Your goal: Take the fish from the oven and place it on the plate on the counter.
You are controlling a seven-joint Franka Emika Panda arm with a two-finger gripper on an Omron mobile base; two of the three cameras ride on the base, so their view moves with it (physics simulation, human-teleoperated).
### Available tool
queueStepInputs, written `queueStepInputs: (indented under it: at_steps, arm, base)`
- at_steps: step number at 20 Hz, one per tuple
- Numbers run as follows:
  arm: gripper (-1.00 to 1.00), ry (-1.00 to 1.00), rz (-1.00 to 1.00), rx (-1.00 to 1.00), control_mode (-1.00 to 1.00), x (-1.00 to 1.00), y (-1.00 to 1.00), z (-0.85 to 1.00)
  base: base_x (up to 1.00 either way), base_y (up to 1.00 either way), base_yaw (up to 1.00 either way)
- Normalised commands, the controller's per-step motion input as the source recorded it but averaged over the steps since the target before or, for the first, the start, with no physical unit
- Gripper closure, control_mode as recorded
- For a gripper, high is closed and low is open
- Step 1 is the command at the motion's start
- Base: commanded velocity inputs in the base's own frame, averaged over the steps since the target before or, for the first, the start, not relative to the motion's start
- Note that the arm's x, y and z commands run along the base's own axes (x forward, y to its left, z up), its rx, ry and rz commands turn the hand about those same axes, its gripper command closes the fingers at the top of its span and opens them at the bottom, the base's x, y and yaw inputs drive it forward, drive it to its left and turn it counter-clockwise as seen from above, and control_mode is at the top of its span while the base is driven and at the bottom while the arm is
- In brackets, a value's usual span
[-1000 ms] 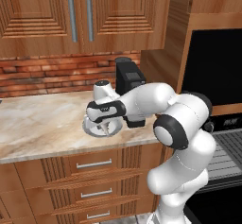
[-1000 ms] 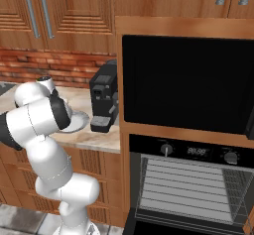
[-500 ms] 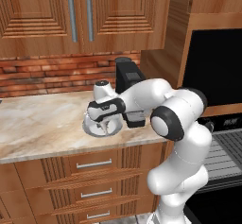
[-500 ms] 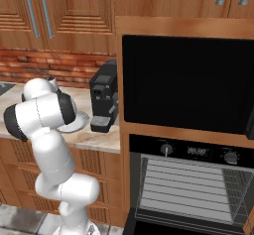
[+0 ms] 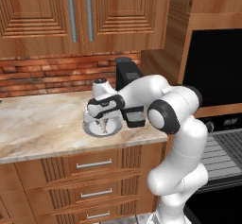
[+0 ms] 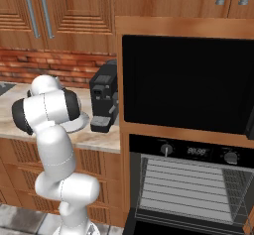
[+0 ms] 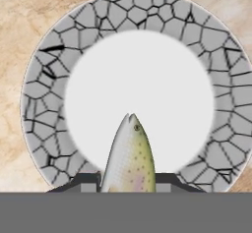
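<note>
Gripper (image 7: 127,180) of the white arm is clamped on the small slender grey-tan fish (image 7: 129,156), its two dark finger tips (image 7: 84,180) pressing the body from either side. In the hand view the fish has a smooth, finely speckled skin, greenish along the back and faintly pink lower down, tapering to a pointed snout with one small dark eye. Its head lies over the white centre of the round shallow plate (image 7: 44,94), whose broad rim is grey with a dark crackle pattern like broken mosaic.

From the left base view the gripper (image 5: 105,123) hangs directly above the plate (image 5: 91,130), with the fish (image 5: 105,124) pointing down at it; whether the snout touches the surface cannot be told. The plate sits on the beige marbled stone counter (image 5: 42,119), just beside the boxy black coffee machine (image 6: 104,101). Wooden drawers with silver bar handles (image 5: 93,164) lie below.

The built-in black oven (image 6: 191,184) stands in its wooden surround to the right, with round knobs on the control strip and grey wire racks showing above the open door.
</note>
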Motion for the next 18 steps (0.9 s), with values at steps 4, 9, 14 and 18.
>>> queueStepInputs:
  at_steps: [4, 9, 14, 18]
  arm:
    - [1.0, 0.0, -0.09, 0.0, -1.0, 0.03, 0.0, -0.01]
    - [1.0, 0.0, -0.07, 0.0, -1.0, 0.0, -0.01, 0.0]
    - [1.0, 0.0, -0.05, 0.0, -1.0, 0.0, -0.2, -0.03]
    - [1.0, 0.0, -0.05, 0.0, -1.0, 0.0, -0.2, -0.06]
  base:
    - [0.0, 0.0, 0.0]
    - [0.0, 0.0, 0.0]
    - [0.0, 0.0, 0.0]
    - [0.0, 0.0, 0.0]
